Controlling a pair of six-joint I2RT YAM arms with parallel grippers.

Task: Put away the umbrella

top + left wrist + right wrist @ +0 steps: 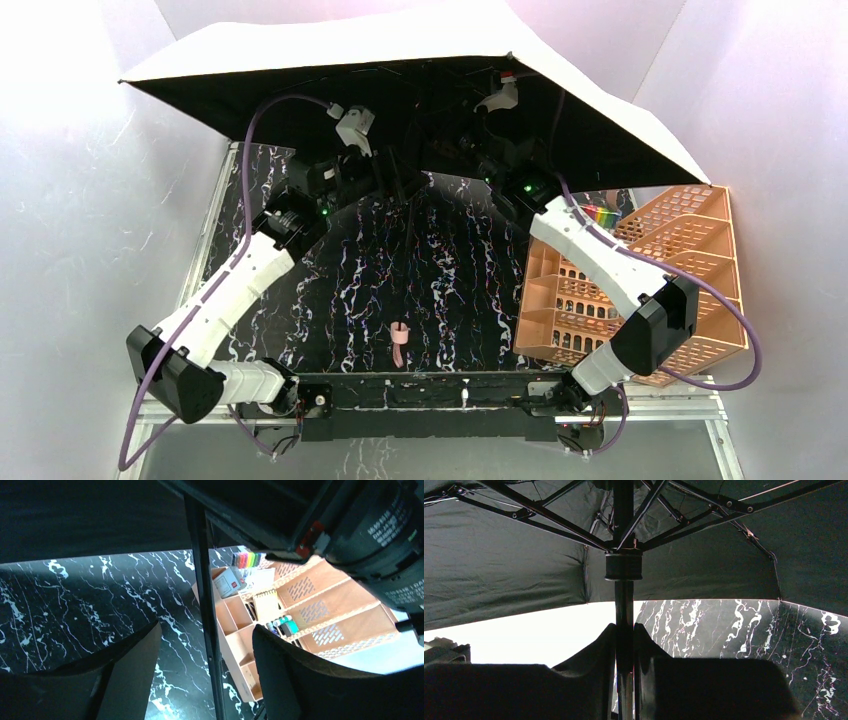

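**Umbrella**: open. The canopy spans the table's far edge, pale face up and black face down. The ribs and runner show from beneath. A pink strap loop shows toward the near edge; whether it rests on the table cannot be told.

**Right gripper**: clenched on the umbrella's black shaft, just below the runner.

**Left gripper**: released. The fingers stand apart on either side of the shaft, with a gap on each side.

**Table**: black marbled top.

**Orange organiser rack**: at the right edge. It holds coloured markers and a small box.
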